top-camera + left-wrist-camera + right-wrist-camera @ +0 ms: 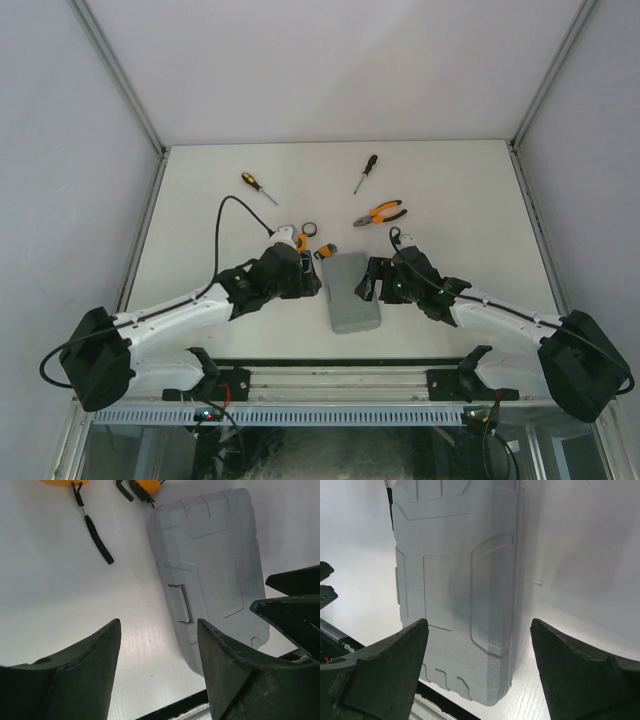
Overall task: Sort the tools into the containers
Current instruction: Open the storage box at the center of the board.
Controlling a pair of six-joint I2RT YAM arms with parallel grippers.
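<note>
We see the grey plastic tool case (352, 295) lying shut on the white tabletop (450, 190), near its front edge and between the two arms, so whatever it holds is hidden from us. Its lid is matte and moulded, a rounded rectangle with raised panels and stepped ribs, and a small flat latch (181, 604) sits on its left long side. The left end effector (159, 625) hovers just beside that latch side with its dark fingers spread apart and nothing between them. The right end effector (479, 625) stands over the case's other side, fingers wide and gripping nothing. All the tools lie loose beyond the case. The round orange tape measure (62, 482) with its black strap (92, 527) and the black-orange hex key set (142, 487) are nearest it, with the black ring (311, 229) just behind. Farther back lie a black-and-yellow screwdriver (258, 187), a second screwdriver (366, 173) and the orange-handled pliers (381, 213).
</note>
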